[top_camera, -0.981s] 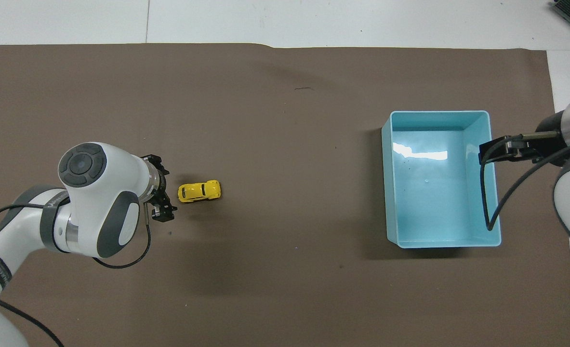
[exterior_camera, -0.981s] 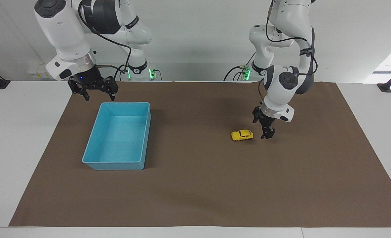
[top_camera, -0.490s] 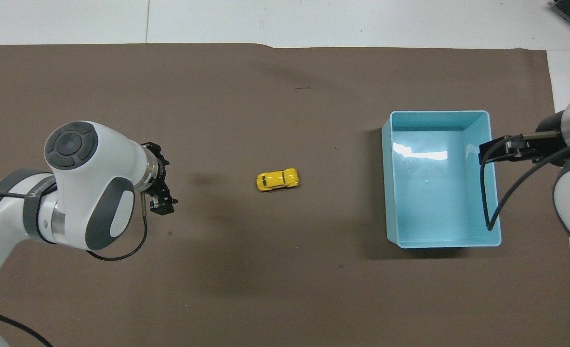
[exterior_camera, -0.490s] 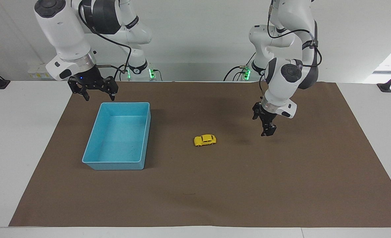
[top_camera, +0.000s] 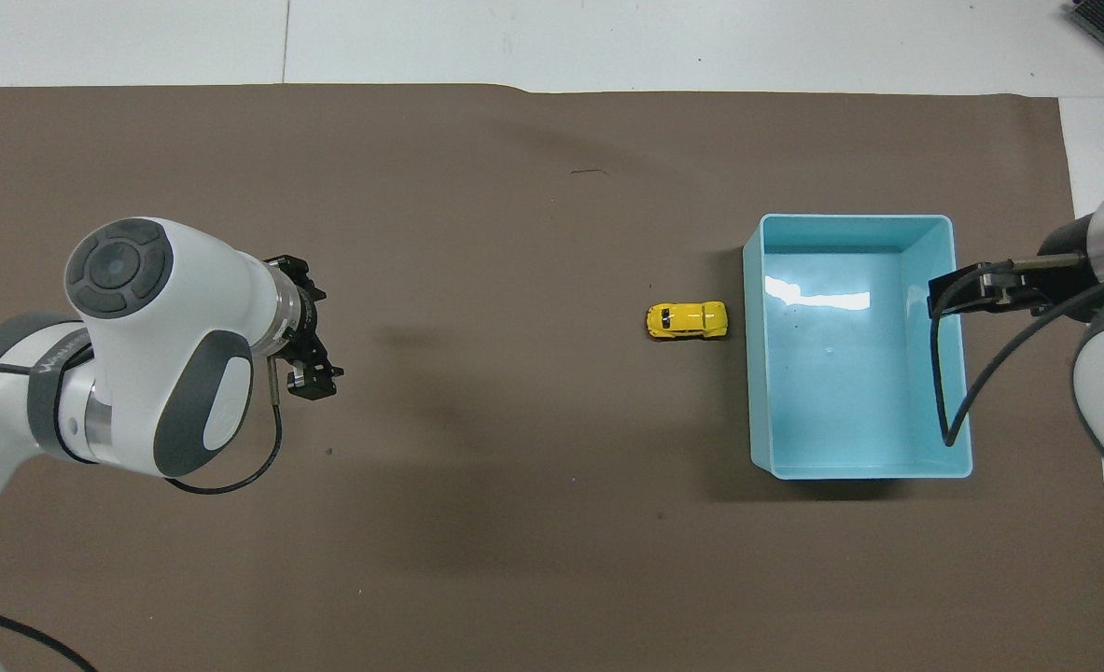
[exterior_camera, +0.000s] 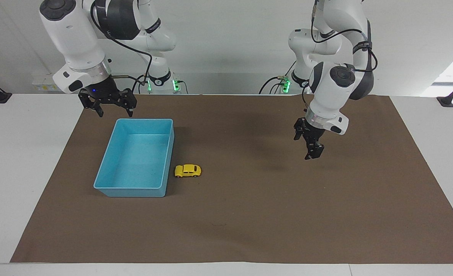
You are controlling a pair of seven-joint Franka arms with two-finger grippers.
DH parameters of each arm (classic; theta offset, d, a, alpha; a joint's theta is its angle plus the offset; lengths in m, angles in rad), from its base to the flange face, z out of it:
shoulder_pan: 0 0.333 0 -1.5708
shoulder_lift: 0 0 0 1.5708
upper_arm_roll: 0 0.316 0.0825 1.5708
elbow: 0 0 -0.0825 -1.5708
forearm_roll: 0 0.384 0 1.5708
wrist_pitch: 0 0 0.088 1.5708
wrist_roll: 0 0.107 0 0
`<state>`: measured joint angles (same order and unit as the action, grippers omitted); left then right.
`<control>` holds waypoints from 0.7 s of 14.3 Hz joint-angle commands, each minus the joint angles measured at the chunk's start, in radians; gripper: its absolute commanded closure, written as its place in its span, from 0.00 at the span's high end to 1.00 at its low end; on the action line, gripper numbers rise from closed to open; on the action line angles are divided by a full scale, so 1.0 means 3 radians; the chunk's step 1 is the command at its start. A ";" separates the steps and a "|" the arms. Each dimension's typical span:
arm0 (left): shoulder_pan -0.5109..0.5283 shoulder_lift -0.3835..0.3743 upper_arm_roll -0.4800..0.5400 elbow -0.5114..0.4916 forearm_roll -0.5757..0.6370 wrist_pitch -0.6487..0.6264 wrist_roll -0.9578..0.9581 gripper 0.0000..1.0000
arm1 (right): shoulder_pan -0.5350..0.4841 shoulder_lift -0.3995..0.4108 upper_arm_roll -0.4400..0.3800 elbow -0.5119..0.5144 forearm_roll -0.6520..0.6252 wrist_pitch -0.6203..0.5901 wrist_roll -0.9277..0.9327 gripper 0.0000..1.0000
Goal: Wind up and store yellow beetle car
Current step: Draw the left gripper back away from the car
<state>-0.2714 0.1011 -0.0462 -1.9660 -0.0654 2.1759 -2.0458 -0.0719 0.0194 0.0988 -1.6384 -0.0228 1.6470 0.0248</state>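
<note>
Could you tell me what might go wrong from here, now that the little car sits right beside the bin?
1. The yellow beetle car sits against or very close to the blue bin wall, leaving little room for a claw finger on that side.
2. On its wheels, it may roll when nudged.
3. The right claw, open, waits above the bin's near rim, and the left claw, open, hangs well away; either must travel to it.

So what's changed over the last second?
The yellow beetle car rolled across the mat from beside the left pincer to the blue bin, nudging it slightly. The left pincer rose, open and empty. The right pincer stayed open over the bin's near edge.
</note>
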 commanded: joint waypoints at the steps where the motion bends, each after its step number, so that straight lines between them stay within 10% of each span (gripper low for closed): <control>1: 0.0005 -0.0107 0.0031 0.0080 0.0008 -0.0110 0.0100 1.00 | -0.0032 -0.0065 0.0034 -0.0066 0.0010 0.0043 0.0035 1.00; 10: 0.0010 -0.0117 0.0036 0.0463 0.0008 -0.0319 0.0922 1.00 | 0.0265 0.0012 0.0054 -0.0066 -0.0021 0.0073 0.1601 1.00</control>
<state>-0.2705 0.0673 -0.0382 -1.8719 -0.0651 2.1321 -1.8572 -0.0080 0.0260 0.1076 -1.6461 -0.0238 1.6508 0.3441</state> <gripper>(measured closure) 0.000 0.000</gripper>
